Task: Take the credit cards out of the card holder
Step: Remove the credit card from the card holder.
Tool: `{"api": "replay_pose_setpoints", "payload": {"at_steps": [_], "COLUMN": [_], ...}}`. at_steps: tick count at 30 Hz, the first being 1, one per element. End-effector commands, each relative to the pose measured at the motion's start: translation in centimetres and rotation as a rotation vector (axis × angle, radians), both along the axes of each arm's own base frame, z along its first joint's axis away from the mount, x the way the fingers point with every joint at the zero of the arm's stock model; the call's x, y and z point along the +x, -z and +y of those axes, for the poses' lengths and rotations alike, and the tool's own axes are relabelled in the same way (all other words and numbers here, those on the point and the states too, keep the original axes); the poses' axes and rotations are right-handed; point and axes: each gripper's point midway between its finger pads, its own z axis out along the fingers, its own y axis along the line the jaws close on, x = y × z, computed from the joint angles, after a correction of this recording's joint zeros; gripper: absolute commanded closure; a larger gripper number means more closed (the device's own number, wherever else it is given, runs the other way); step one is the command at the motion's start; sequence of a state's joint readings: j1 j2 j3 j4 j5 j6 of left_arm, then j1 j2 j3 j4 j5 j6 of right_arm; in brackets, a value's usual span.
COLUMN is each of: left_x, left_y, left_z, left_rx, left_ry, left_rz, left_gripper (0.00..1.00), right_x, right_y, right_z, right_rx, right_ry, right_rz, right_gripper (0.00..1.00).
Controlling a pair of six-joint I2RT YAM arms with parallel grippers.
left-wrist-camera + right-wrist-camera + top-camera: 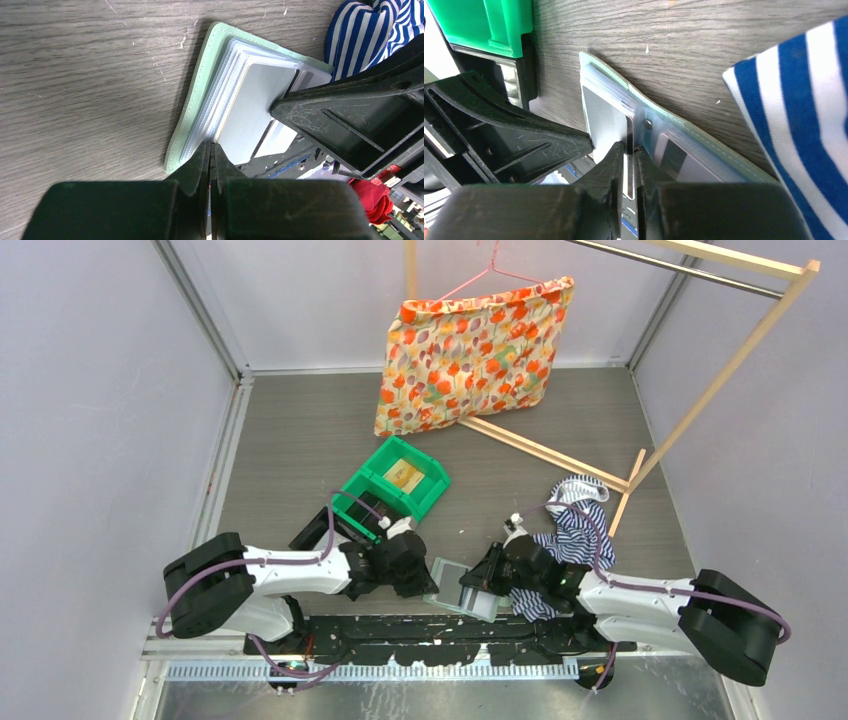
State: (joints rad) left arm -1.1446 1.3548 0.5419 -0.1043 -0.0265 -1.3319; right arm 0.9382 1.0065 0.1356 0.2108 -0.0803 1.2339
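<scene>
Right gripper (629,148) pinching grey-white card (604,120); left gripper (210,150), shut, bracing card holder (192,100). You're mid-extraction; next you're needing a straight outward pull.

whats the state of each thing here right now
card holder: open, inner face up
left gripper: shut, tip at the holder's edge
right gripper: closed on greyish-white card
green bin: upright, tan card inside
striped cloth: crumpled
floral pillow: hanging
</scene>
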Motion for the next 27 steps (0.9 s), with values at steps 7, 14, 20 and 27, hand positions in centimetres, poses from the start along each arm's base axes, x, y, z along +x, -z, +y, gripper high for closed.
{"api": "replay_pose_setpoints", "payload": {"at_steps": [7,14,20,27], "left_x": [-2.6,-2.8,-3.3,-3.4], "left_y": [5.5,5.5,5.2,4.0], "left_z": [6.5,6.6,7.0,7.2], "left_rx": [0.308,0.289,0.262,0.223], "left_ry": [0.013,-0.009,-0.034,-0.074], "left_rz": [0.088,0.097,0.099,0.074], "left_gripper": [1.0,0.99,0.99,0.99], "right_x": [0.7,0.6,1.1,4.0], "right_y": [-0.8,-0.2,-1.2,-1.8], "right_z": [-0.4,-1.4,-1.3,-0.4], "right_rx": [0.07,0.069,0.059,0.064], "right_ry": [0.061,0.084,0.027,-0.082], "right_rz": [-0.024,-0.024,-0.111,-0.125], "right_gripper": [0.99,0.99,0.99,0.99]}}
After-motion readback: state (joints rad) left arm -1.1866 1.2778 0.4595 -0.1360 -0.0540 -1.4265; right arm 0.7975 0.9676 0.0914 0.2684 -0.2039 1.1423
